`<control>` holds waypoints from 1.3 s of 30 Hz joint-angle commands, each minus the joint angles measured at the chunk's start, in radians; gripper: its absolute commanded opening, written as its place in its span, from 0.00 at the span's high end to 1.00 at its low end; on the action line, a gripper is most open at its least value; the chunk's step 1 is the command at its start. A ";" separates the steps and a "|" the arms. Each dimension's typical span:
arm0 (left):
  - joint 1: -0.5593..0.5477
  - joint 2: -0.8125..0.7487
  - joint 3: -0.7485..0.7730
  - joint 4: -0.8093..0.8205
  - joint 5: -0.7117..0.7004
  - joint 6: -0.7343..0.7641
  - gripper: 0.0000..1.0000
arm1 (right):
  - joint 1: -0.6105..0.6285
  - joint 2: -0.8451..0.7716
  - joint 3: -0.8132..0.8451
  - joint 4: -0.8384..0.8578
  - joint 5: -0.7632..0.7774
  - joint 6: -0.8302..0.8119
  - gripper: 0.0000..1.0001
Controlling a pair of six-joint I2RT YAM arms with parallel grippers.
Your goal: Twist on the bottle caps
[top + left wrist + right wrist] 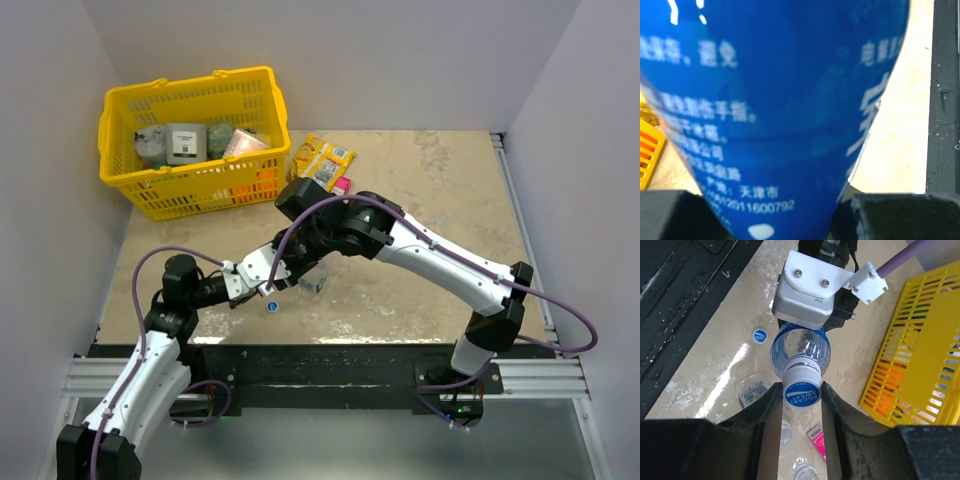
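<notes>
In the right wrist view my right gripper (801, 396) is shut on a white-sided, blue-topped bottle cap (801, 390) that sits on the neck of a clear bottle (800, 351) with a dark blue label. My left gripper (784, 219) is shut on that bottle's body, and the blue label (780, 100) fills its view. From above, both grippers meet near the table's front, left (262, 268) and right (300, 255). A loose blue cap (271, 306) lies just in front of them. Two open pale-labelled bottles (752, 392) (810, 471) lie on the table below the held one.
A yellow basket (190, 140) with several items stands at the back left, close to the grippers' far side. Yellow snack packets (322, 160) and a pink packet (342, 186) lie behind the right arm. The black front rail (330, 360) borders the table.
</notes>
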 commanded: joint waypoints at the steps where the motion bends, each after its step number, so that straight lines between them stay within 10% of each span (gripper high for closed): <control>1: 0.001 -0.012 -0.004 0.177 0.015 -0.074 1.00 | 0.000 0.002 0.003 -0.035 0.034 0.054 0.90; 25: -0.113 0.004 -0.113 0.591 -0.367 -0.278 1.00 | -0.047 0.376 0.476 -0.230 0.017 0.784 1.00; 39: -0.211 0.071 -0.130 0.708 -0.617 -0.378 1.00 | -0.055 0.379 0.463 -0.170 -0.006 0.890 1.00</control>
